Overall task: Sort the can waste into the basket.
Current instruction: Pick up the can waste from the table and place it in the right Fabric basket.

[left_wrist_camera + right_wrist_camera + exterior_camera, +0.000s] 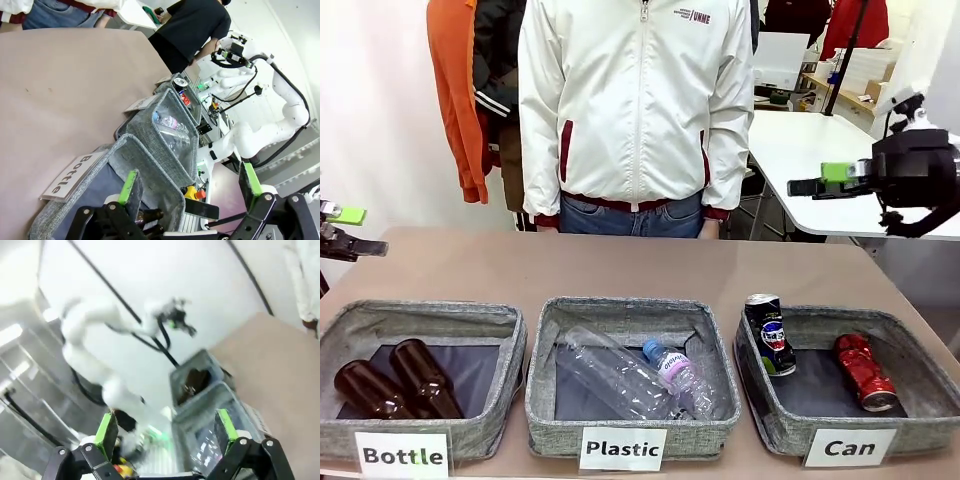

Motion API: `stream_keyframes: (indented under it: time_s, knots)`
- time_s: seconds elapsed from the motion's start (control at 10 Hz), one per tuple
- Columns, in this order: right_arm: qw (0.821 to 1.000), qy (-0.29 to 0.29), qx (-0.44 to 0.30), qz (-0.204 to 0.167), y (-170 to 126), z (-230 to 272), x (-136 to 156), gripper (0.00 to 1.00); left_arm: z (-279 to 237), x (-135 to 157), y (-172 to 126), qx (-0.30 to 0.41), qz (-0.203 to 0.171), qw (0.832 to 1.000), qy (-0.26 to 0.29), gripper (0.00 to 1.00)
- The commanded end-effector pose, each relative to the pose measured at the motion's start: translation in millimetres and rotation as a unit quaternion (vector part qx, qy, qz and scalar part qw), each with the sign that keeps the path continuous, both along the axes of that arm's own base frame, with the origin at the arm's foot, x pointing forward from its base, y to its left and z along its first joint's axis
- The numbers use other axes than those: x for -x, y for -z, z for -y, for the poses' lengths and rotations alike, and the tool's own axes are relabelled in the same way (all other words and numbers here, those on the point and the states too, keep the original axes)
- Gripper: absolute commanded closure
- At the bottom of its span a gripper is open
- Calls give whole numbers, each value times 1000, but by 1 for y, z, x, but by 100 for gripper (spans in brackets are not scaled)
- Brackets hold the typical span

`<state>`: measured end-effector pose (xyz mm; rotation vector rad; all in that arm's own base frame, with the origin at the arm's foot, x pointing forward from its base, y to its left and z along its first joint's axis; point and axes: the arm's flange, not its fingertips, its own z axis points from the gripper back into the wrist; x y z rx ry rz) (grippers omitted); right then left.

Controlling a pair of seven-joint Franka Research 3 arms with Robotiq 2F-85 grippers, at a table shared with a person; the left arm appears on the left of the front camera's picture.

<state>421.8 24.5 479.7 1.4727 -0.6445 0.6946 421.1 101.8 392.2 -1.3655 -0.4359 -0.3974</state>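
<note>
Front view puts our right jaws (835, 180) wide apart and holding nothing, raised well above the surface (620, 265) at its right edge, fingers pointing towards picture left. Our left jaws (345, 230), also spread and empty, sit at the far left edge, well above the surface. Outward from the right jaws, the Can basket (910, 415) lies below and towards our side, so the right arm is much the nearer. Both cans are already inside it: the dark Pepsi can (769, 334) stands tilted against the left wall, its silver top above the rim, and the crushed red can (863, 371) lies flat on the dark floor, long axis running from the far wall towards us. We judge the sorting done, with no can left on the bare surface. The Plastic basket (560, 400) touches the Can basket's left wall; open room lies beyond the baskets, towards the person (635, 110).
</note>
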Motion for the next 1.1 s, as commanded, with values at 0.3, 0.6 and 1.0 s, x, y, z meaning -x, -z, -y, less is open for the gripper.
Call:
stream_keyframes:
  time_s: [0.3,0.6,1.0]
  knots:
    - [1000,0,0,0,0,0,0,0,1,2,-2,-5,1,1000,3,0]
    - [1000,0,0,0,0,0,0,0,1,2,-2,-5,1,1000,3,0]
    - [1000,0,0,0,0,0,0,0,1,2,-2,-5,1,1000,3,0]
